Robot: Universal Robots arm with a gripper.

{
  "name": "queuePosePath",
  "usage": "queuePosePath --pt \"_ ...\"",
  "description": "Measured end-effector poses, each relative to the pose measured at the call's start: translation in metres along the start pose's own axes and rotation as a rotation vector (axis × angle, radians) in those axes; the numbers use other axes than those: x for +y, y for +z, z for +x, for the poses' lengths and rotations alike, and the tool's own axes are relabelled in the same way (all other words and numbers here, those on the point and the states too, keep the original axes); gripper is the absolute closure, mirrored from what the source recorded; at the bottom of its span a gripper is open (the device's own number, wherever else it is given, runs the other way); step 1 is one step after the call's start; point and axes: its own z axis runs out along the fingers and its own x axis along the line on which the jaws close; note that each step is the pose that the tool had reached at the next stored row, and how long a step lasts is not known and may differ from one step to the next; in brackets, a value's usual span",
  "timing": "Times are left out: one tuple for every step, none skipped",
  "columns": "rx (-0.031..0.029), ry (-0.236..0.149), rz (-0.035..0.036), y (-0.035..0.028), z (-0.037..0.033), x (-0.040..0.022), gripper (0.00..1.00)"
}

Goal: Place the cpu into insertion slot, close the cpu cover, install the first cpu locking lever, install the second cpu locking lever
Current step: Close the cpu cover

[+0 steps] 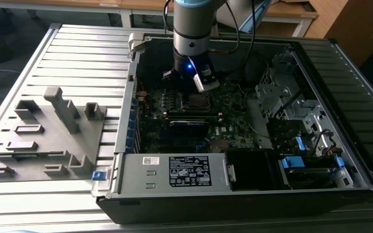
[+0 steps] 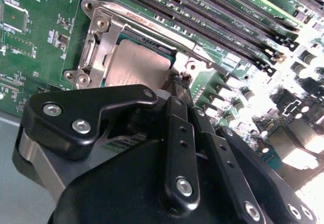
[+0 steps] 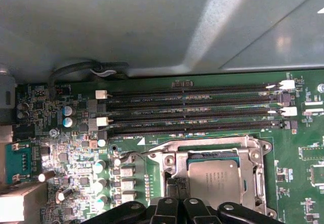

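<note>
The cpu [image 3: 215, 176] is seated flat in the insertion slot [image 3: 202, 156]. The cpu cover [image 3: 255, 171] lies closed over it and frames its grey top, so the first two steps appear complete.

The gripper [image 2: 179, 78] stands at a corner of the socket, just beside the cpu, with its jaws drawn together at the tips. It cannot be told whether they pinch a lever.

One cpu locking lever [image 3: 132, 155] projects sideways from the socket toward the capacitors and is probably not yet latched. Only one lever step appears to remain.
</note>
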Motion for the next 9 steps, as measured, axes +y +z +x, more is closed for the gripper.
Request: queuePosePath --pt "-0.0001 0.000 -0.0001 0.0001 0.0000 0.0000 0.89" --pt "-0.0001 0.000 -0.0002 0.0001 0.0000 0.0000 0.89" --pt "-0.0001 0.000 -0.0002 0.0001 0.0000 0.0000 0.89" --pt "-0.0001 0.000 -0.0001 0.0001 0.0000 0.0000 0.89" --pt "-0.0001 0.000 -0.0002 0.0001 0.0000 0.0000 0.89" --pt "-0.0001 0.000 -0.0001 0.0002 0.0000 0.0000 0.89" --pt "-0.0002 0.000 -0.0002 0.0002 0.0000 0.0000 0.89" --pt "-0.0003 0.000 -0.0002 0.0003 0.0000 0.0000 0.89" --pt "-0.0005 0.000 -0.0001 0.0004 0.0001 0.0000 0.89"
